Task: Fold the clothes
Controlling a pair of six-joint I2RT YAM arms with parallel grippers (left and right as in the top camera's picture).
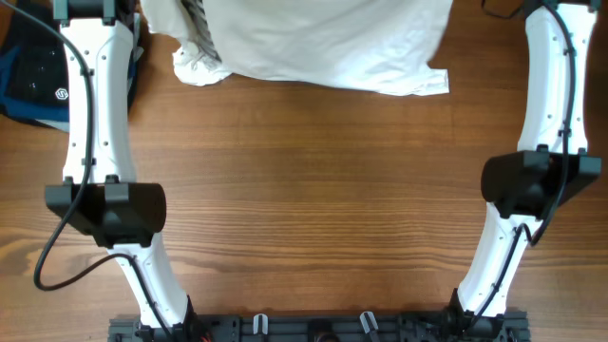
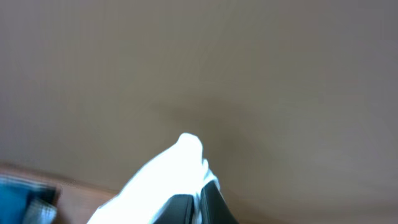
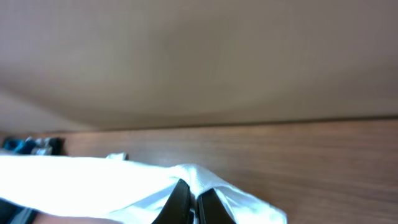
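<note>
At the far left edge of the bench lies a dark blue stack with a small white logo, partly hidden under the left arm. That arm runs up the left side and out past the top of the overhead view, so its tip shows only in its own wrist camera. There the left claw is pinched narrow on a peak of white cloth that rises just above its dark fingers.

The white garment is held up between the two claws above the bench, wrinkled, its lower edge running toward a corner on the right. A black-and-white striped part sits near its left end, above a bunched fold.

The right arm climbs the right side and also leaves the overhead view at the top. In its wrist camera the right claw is closed tight on the garment's edge, and the cloth stretches away from it to the left above the wood.
</note>
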